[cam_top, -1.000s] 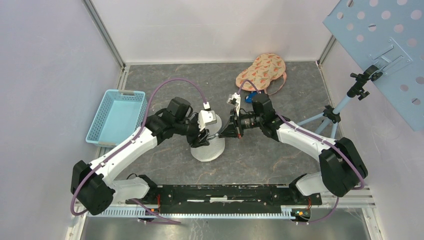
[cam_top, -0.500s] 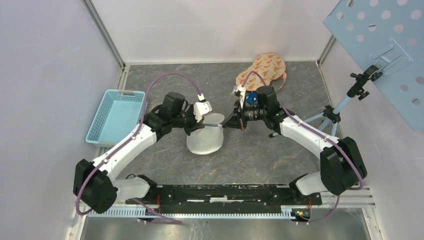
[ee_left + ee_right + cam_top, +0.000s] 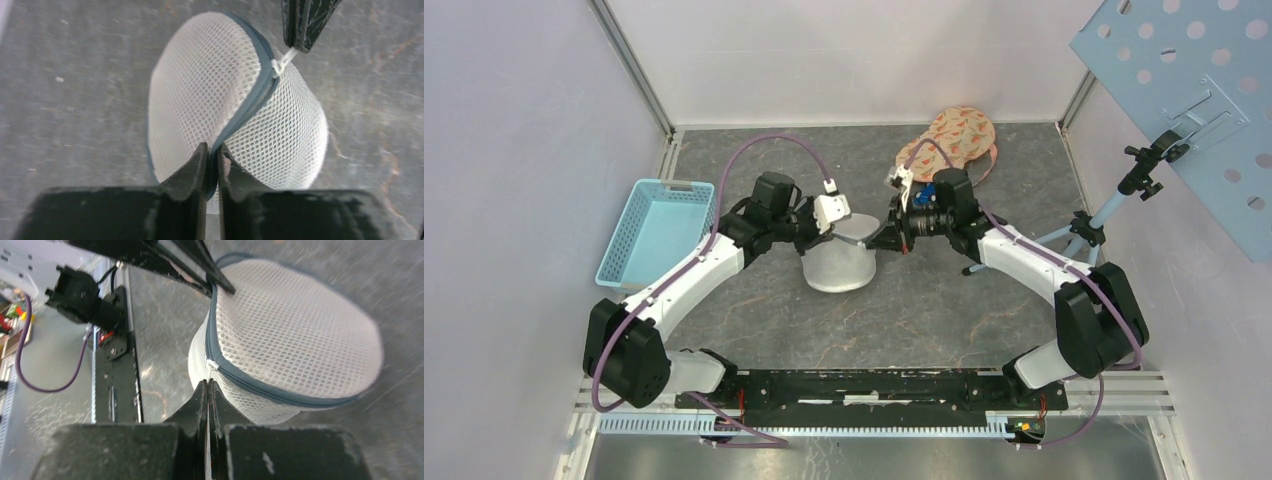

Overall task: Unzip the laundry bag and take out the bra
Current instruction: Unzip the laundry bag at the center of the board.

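a small white-walled cell with a dark stone-look table

the table (image 3: pixel 964 320) has a dark grey, marbled top with pale veins. plain white walls (image 3: pixel 854 60) close it in on the far, left and right edges, joined by slim aluminium posts (image 3: pixel 632 68) at the far corners. a light blue plastic basket (image 3: pixel 656 235) sits at the left edge. at the right edge a pale blue stand (image 3: pixel 1104 215) with a black clamp carries a tilted, perforated blue panel (image 3: pixel 1194 90). the light is soft and even.
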